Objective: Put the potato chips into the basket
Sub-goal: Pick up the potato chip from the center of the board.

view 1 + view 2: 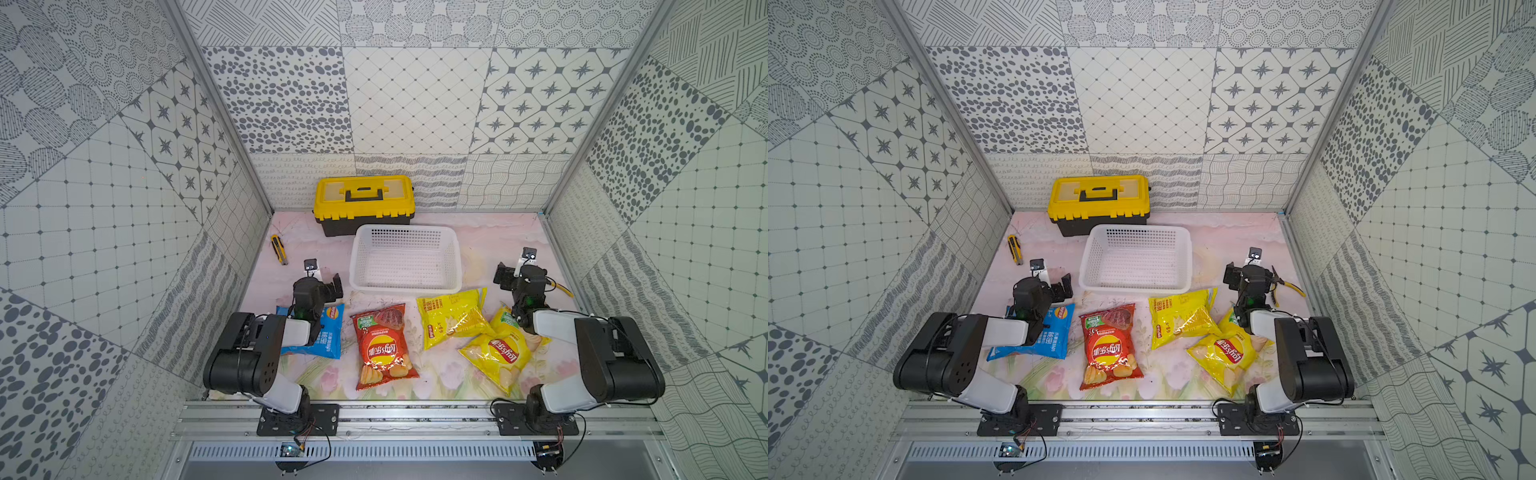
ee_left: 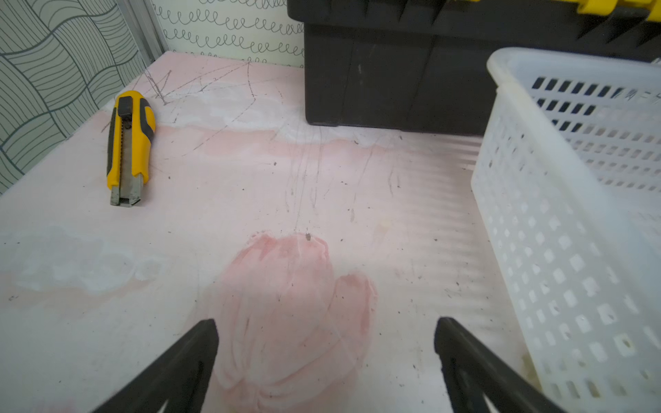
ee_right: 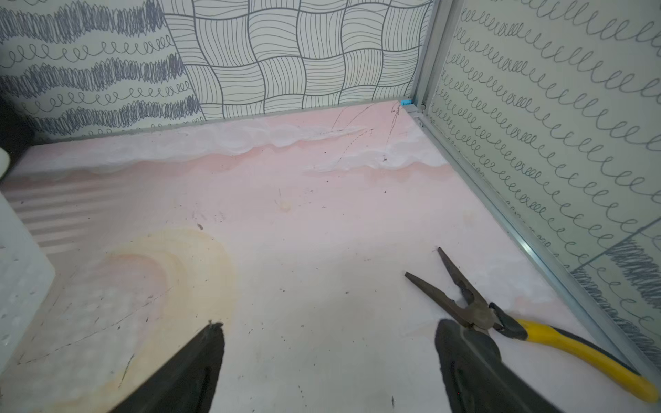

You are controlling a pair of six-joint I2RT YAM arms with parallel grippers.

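The white perforated basket [image 1: 405, 288] [image 1: 1136, 286] stands empty mid-table. The potato chips lie in a row in front of it: a blue bag [image 1: 330, 338] partly under my left arm, a red bag [image 1: 382, 349], and two overlapping yellow bags [image 1: 451, 318] [image 1: 498, 353]. My left gripper [image 1: 336, 286] [image 2: 326, 321] hangs open over bare table beside the basket's left wall [image 2: 558, 229], holding nothing. My right gripper [image 1: 505, 276] [image 3: 331, 323] is open too, over bare table to the basket's right.
A yellow-and-black toolbox [image 1: 363, 203] [image 2: 393, 71] sits behind the basket against the back wall. A yellow utility knife [image 1: 279, 249] [image 2: 128, 146] lies at the far left. Yellow-handled pliers [image 1: 1287, 284] [image 3: 465, 304] lie by the right wall, close to my right gripper.
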